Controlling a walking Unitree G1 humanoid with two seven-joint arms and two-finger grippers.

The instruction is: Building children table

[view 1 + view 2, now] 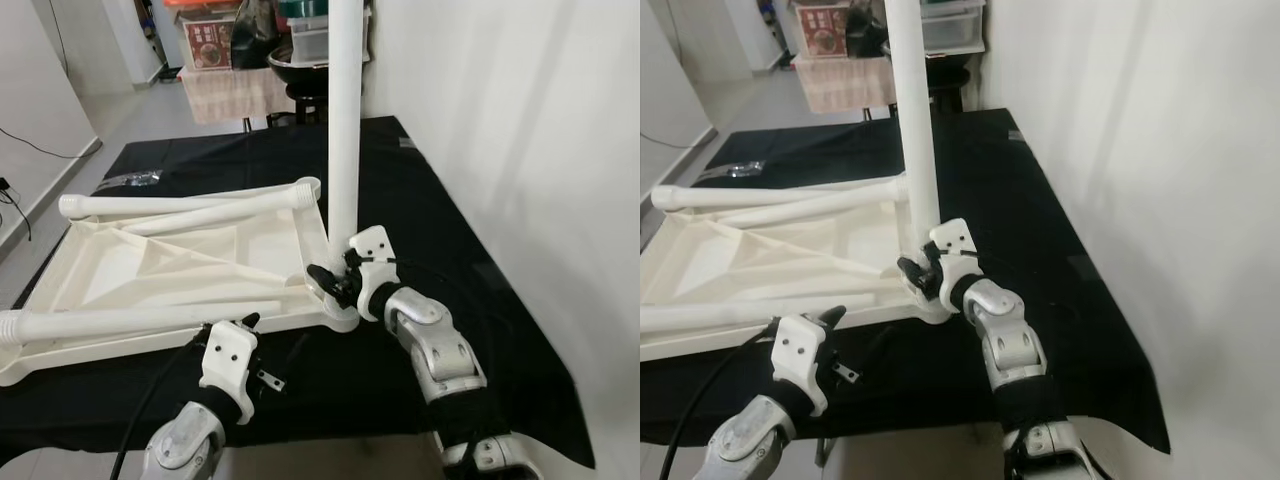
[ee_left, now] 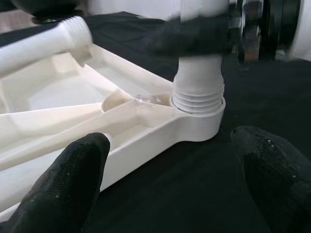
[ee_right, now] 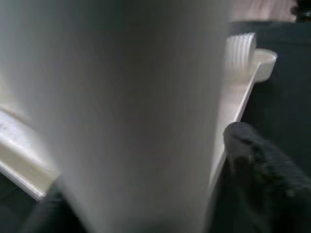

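Right pincer open around upright white leg (image 1: 345, 120) | threaded end in upturned tabletop (image 1: 150, 265) corner | left pincer (image 2: 170, 179) released

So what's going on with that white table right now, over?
Right gripper open around upright leg at tabletop corner socket. Left gripper open, near the edge. Loose legs lying on it.

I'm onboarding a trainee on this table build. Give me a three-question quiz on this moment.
1. True or false: the right gripper grips the upright leg near its base.
2. The left gripper is: A) shut on a leg, B) open near the tabletop, C) resting on the black cloth.
3. How many legs lie loose on the tabletop?

Key: 1 false; 2 B; 3 three.
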